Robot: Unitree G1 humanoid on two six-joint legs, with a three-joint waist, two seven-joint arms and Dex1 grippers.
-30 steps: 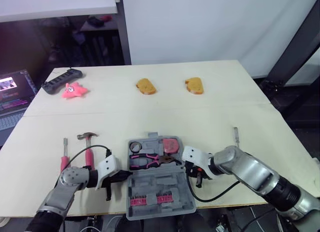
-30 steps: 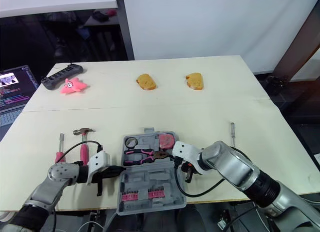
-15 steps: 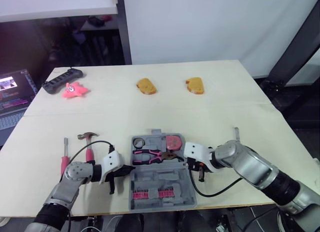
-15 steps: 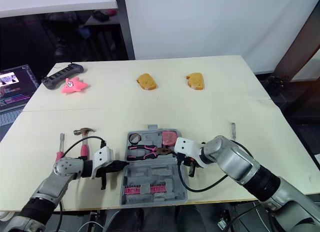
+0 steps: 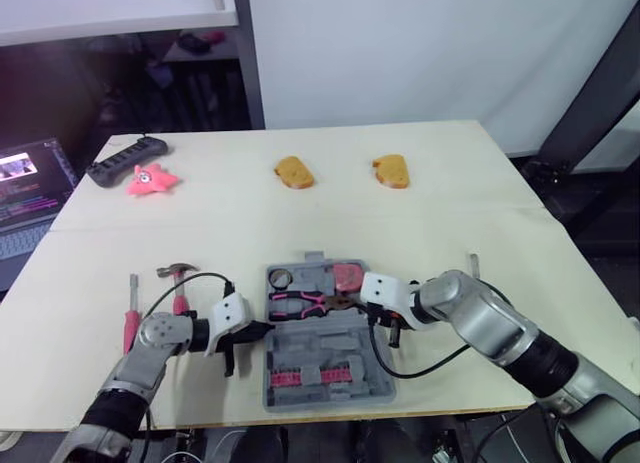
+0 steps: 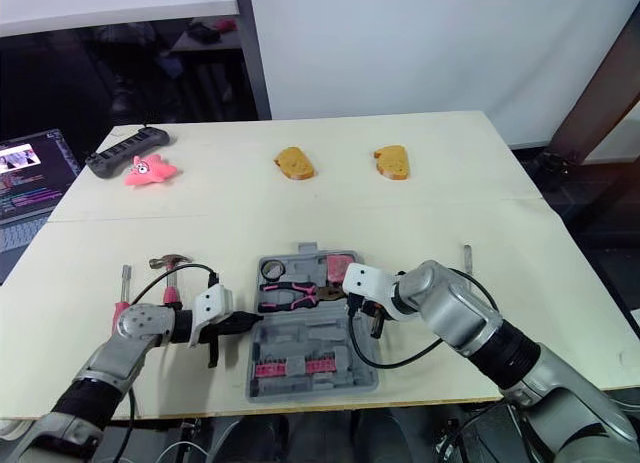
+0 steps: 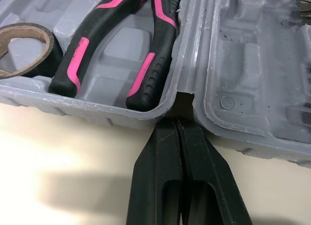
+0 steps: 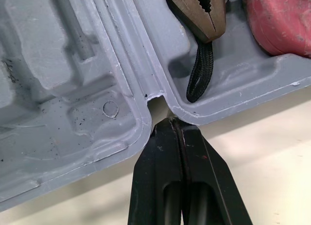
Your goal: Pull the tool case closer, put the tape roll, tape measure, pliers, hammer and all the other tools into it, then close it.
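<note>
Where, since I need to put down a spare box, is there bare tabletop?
The widest bare patch is the band between the yellow pieces and the tool case. Also bare: the table right of the lone metal tool. Crowded: the near edge, where left fingers and right fingers flank the case, with hammer and pink screwdriver beside.

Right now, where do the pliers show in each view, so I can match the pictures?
Left eye view: pliers lie across the tool case's far half, low centre.
Right eye view: same place, low centre.
Left wrist view: handles only, beside the tape roll.
Right wrist view: brown head, beside the pink tape measure.
Shared landmark: the case's hinge ridge.
</note>
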